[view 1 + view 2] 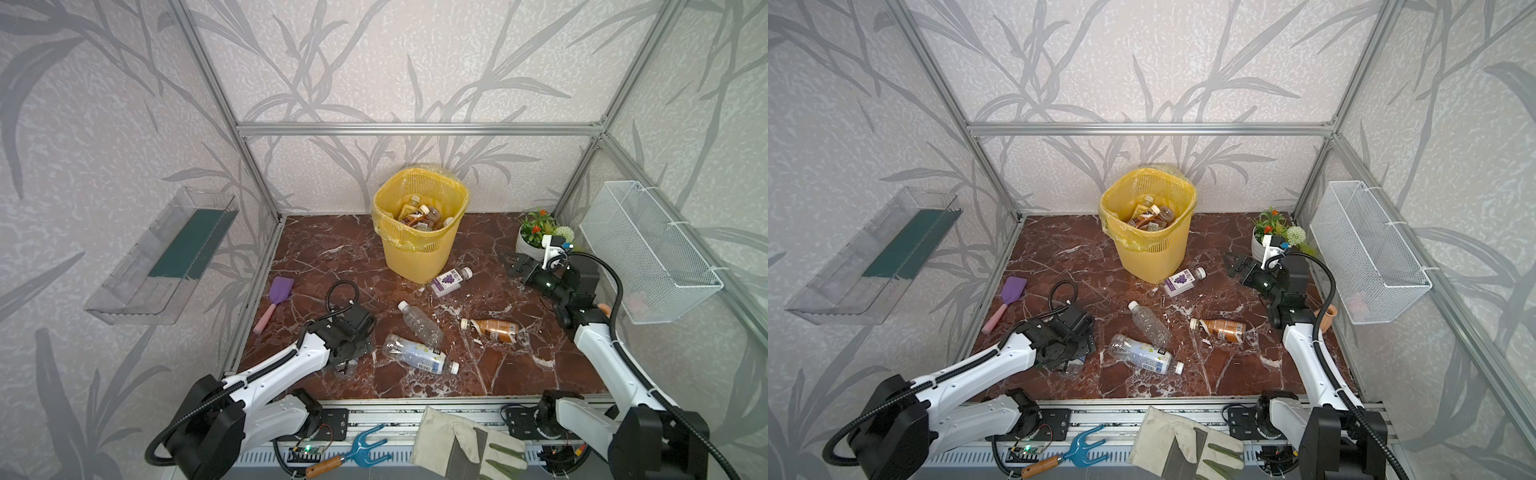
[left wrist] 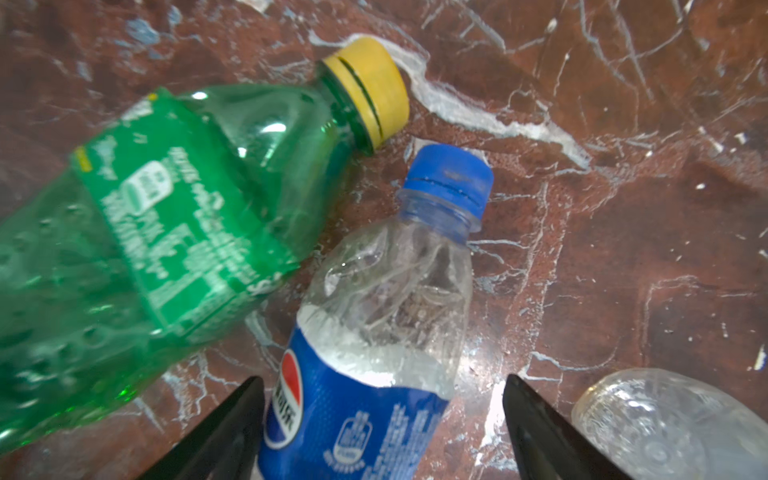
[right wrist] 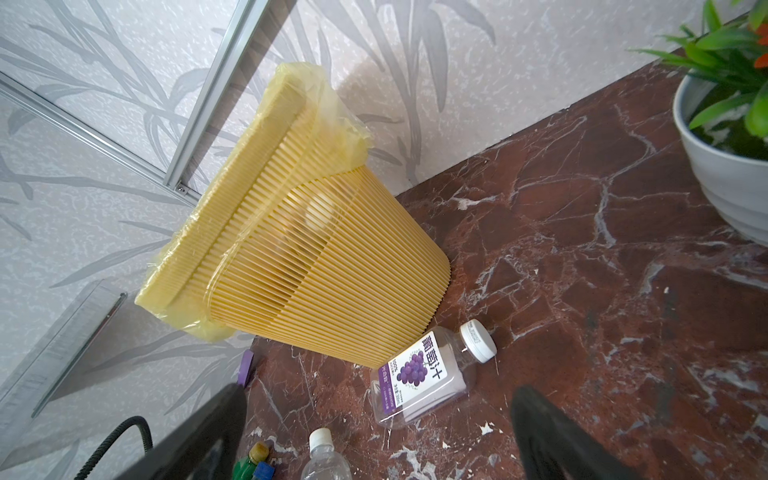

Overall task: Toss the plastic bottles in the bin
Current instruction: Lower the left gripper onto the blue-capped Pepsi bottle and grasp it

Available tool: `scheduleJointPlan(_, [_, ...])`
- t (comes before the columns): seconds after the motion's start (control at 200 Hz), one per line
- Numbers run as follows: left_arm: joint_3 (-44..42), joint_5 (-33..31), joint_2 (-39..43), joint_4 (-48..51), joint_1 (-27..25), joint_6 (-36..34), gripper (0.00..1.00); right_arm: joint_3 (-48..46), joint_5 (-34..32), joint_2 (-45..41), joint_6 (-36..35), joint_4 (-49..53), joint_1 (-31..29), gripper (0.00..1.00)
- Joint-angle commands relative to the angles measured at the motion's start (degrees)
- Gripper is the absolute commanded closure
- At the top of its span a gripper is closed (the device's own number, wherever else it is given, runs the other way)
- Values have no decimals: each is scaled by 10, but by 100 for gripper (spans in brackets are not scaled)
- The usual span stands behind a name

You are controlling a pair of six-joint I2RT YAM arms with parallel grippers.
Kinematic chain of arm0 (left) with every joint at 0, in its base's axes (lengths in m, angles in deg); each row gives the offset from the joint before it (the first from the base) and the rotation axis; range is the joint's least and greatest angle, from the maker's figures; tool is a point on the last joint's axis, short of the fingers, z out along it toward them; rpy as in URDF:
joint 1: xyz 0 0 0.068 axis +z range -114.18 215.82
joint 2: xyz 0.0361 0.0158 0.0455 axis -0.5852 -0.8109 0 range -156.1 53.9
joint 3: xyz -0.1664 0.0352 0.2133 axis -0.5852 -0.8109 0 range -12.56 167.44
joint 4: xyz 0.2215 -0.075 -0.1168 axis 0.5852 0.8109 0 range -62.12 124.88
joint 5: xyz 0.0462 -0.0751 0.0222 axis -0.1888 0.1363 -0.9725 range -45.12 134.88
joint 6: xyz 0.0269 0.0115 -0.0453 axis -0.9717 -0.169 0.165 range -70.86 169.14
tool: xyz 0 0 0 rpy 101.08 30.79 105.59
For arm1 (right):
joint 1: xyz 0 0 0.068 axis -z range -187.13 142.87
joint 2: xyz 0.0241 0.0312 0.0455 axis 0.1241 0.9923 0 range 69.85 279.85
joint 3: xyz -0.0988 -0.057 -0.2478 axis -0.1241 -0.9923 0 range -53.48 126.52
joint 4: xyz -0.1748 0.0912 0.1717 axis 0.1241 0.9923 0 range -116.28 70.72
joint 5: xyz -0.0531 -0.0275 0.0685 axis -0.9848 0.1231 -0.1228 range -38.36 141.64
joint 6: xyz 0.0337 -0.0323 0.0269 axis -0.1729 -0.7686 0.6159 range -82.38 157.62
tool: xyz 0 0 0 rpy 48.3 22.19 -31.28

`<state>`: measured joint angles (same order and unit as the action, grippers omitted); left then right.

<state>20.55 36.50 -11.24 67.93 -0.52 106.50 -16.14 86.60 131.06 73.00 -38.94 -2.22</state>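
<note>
The yellow bin (image 1: 419, 249) stands at the back with several bottles (image 1: 419, 216) inside. On the marble floor lie a purple grape-label bottle (image 1: 451, 282), a clear white-capped bottle (image 1: 422, 324), a clear bottle with a white label (image 1: 419, 357) and a brown bottle (image 1: 494, 330). My left gripper (image 2: 382, 380) points down at the front left, open, straddling a blue-label, blue-capped bottle (image 2: 374, 332). One finger is against the label and the other is apart. A green yellow-capped bottle (image 2: 166, 232) lies beside it. My right gripper (image 1: 513, 264) hovers open and empty, right of the grape-label bottle (image 3: 424, 374).
A purple spatula (image 1: 276, 301) lies at the left floor edge. A potted plant (image 1: 536, 232) stands back right, beside a white wire basket (image 1: 648, 253) on the right wall. A clear shelf (image 1: 166, 257) hangs left. A glove (image 1: 465, 444) and blue hand fork (image 1: 361, 453) lie in front.
</note>
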Motion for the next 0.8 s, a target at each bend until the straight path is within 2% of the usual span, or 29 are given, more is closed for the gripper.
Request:
scheduleJointPlan(0.0, [-4,-1,-22,-9,-1,-12,13,-6,15,1,8,-27,7,1])
scheduleJointPlan(0.2, [7,2,-63,-33,-2,-39,17,-6,21,3,29,-32,13,1])
scheduleJointPlan(0.355, [6,16,-98,-51,-1,-62,24,-8,25,4,37,-37,17,1])
scheduleJointPlan(0.45, [6,24,-113,-56,-2,-67,32,-8,28,7,45,-44,19,1])
scheduleJointPlan(0.55, [10,20,-103,-59,-8,-74,38,-10,31,9,53,-51,20,1])
scheduleJointPlan(0.795, [34,-18,-40,-33,-18,-89,43,-10,33,10,57,-53,21,1])
